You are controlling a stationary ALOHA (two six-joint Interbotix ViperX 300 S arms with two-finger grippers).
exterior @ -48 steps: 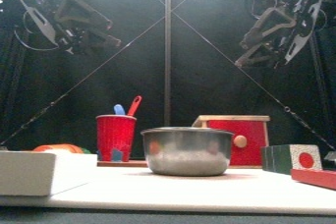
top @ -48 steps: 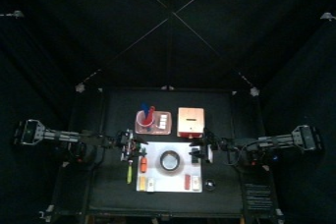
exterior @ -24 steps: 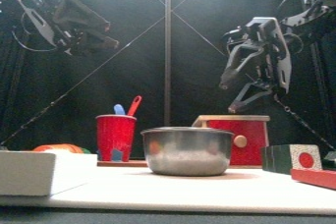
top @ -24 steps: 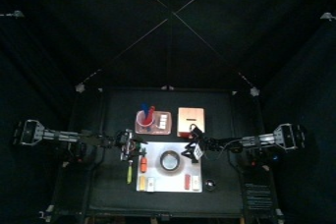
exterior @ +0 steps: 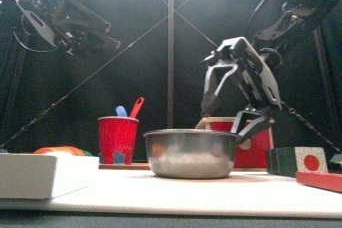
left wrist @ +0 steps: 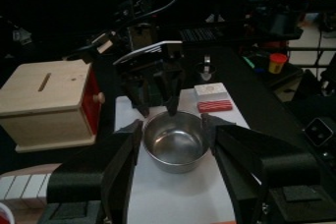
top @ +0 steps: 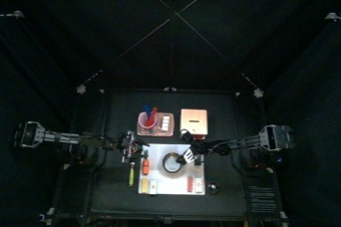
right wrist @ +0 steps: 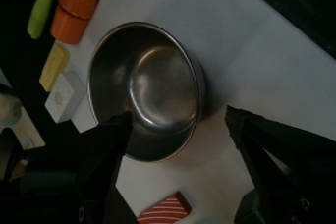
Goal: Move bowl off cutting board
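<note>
On the cutting board (exterior: pixel 201 194), rather nearer its far edge as the front camera looks across it, the bowl (exterior: pixel 191 153) stands upright and alone: a round steel bowl, open side up, with clear white board on each side of it, so I judge it was left free for a grasp on its rim from above. It is on the board, so the move off it is not yet made. My right gripper (exterior: pixel 241 124) hangs just behind and above the bowl's right rim, its jaws spread as wide as they go, holding nothing and, as far as I can see, touching nothing. From my right wrist camera the bowl (right wrist: pixel 144 88) fills the space ahead of the two jaws, its rim lying across the gap between them, which I take as a line-up for closing one jaw inside the wall and one outside. Near the bowl toward the board's right edge lies a small red and white block (right wrist: pixel 165 209). Beyond the board's far edge stand a red cup (exterior: pixel 118 139) with utensils in it and a red box with a wooden top (exterior: pixel 249 131). My left gripper (left wrist: pixel 168 159) waits high by the table's left side, jaws apart and empty, looking down at the bowl (left wrist: pixel 174 140) and at my right arm (left wrist: pixel 160 73) beyond it.
</note>
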